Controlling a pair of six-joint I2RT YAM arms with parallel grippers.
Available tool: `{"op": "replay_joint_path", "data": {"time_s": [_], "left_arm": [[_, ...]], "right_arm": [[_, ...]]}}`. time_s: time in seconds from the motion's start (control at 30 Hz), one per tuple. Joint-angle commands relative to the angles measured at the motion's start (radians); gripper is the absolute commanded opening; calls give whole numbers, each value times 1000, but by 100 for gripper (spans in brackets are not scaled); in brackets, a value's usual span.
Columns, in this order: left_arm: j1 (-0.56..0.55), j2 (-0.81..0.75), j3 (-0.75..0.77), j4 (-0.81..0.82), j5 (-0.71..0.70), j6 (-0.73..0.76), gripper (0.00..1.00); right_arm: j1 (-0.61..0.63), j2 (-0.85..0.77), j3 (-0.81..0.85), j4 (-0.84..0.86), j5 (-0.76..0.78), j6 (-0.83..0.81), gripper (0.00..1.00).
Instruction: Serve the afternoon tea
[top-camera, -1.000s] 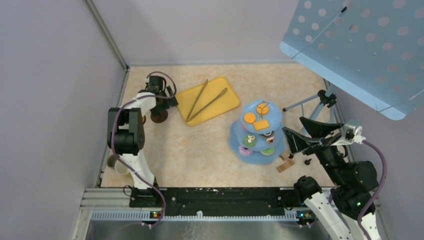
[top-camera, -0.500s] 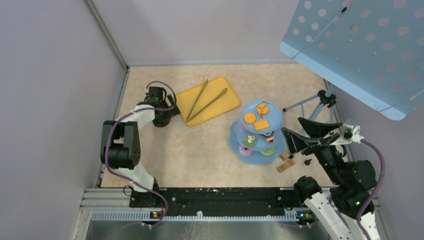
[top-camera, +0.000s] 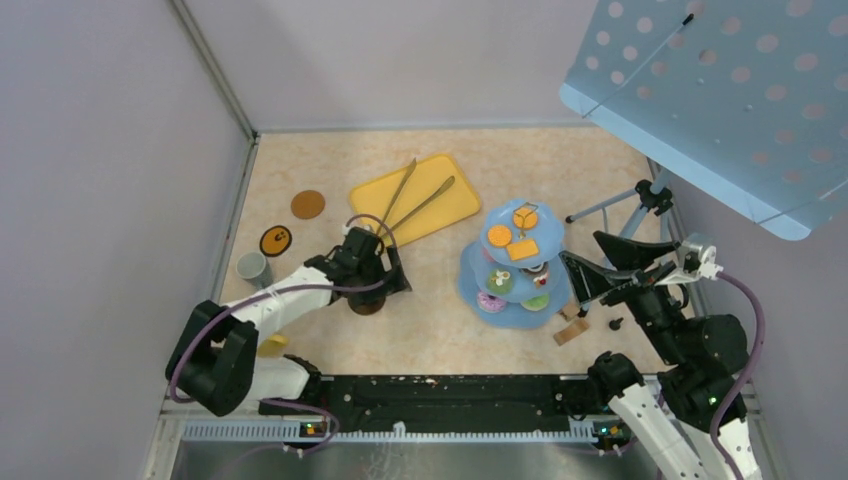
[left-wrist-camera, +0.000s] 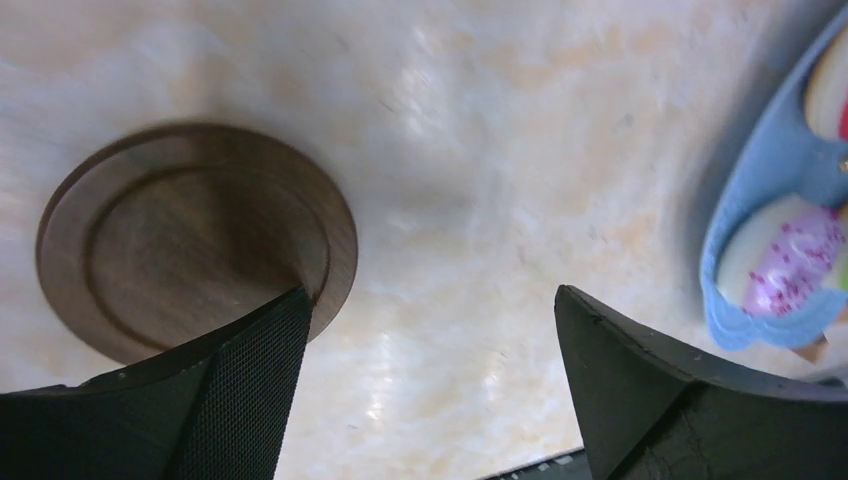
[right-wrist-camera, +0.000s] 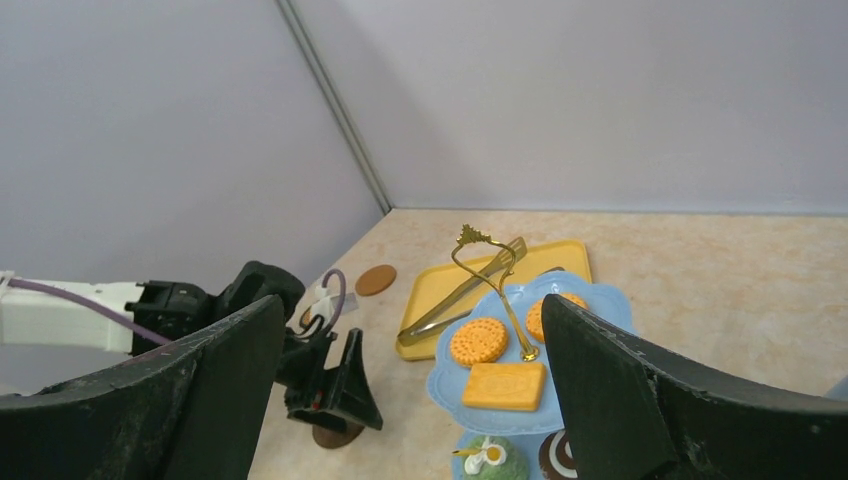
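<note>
Left gripper (left-wrist-camera: 430, 297), jaws spread wide, slides the brown coaster (left-wrist-camera: 190, 240) along the worktop under one finger.

Round dark-brown coaster (left-wrist-camera: 190, 235): wood, grain visible, matt, turned ring inside rim. Beige marbled worktop (left-wrist-camera: 480, 180): smooth, glossy, bright light patches. Left end effector (left-wrist-camera: 430, 300): black matt plastic, one finger (left-wrist-camera: 245, 400) faced with fine mesh texture. Right end effector (right-wrist-camera: 412, 300): black, finger (right-wrist-camera: 650, 410) rough, speckled. Pale-blue three-tier stand (right-wrist-camera: 600, 300): smooth, plastic look, slight sheen. Its thin gold handle (right-wrist-camera: 470, 238): shiny metal. Long tongs (top-camera: 420, 207): dull grey metal. Flat yellow rectangular tray (top-camera: 460, 205): smooth, matt.
</note>
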Motion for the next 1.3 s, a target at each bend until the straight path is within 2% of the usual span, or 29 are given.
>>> {"op": "replay_joint_path", "data": {"time_s": [0.0, 0.17, 0.3, 0.43, 0.57, 0.7, 0.8, 1.0, 1.1, 1.17, 1.27], "left_arm": [[-148, -1, -52, -12, 69, -200, 97], [-324, 55, 4, 25, 64, -280, 96], [-451, 182, 67, 114, 107, -292, 97], [-531, 304, 167, 141, 142, -265, 97], [-558, 321, 237, 107, 98, -247, 98], [-557, 259, 224, 60, 41, -237, 98], [-557, 148, 214, 16, -32, -185, 99], [-555, -143, 215, -124, -357, 22, 99], [-489, -241, 263, -317, -571, 7, 99], [-351, -270, 314, -468, -648, -34, 99], [-81, -299, 382, -639, -691, -103, 99]], "right_arm": [[-7, 21, 6, 47, -5, -1, 98], [-6, 30, 17, 43, -9, -3, 98], [-7, 26, 13, 37, -9, 1, 98], [-7, 20, 17, 30, -9, 5, 98], [-7, 19, 37, 6, -4, -4, 98], [-6, 9, 45, -13, 10, -11, 98], [-7, 6, 39, -9, 10, -13, 98], [-6, 14, 10, 29, 1, -5, 98], [-6, 25, 1, 46, -10, -2, 98], [-7, 30, -3, 59, -14, 2, 98], [-7, 31, -4, 66, -18, 9, 98]]}}
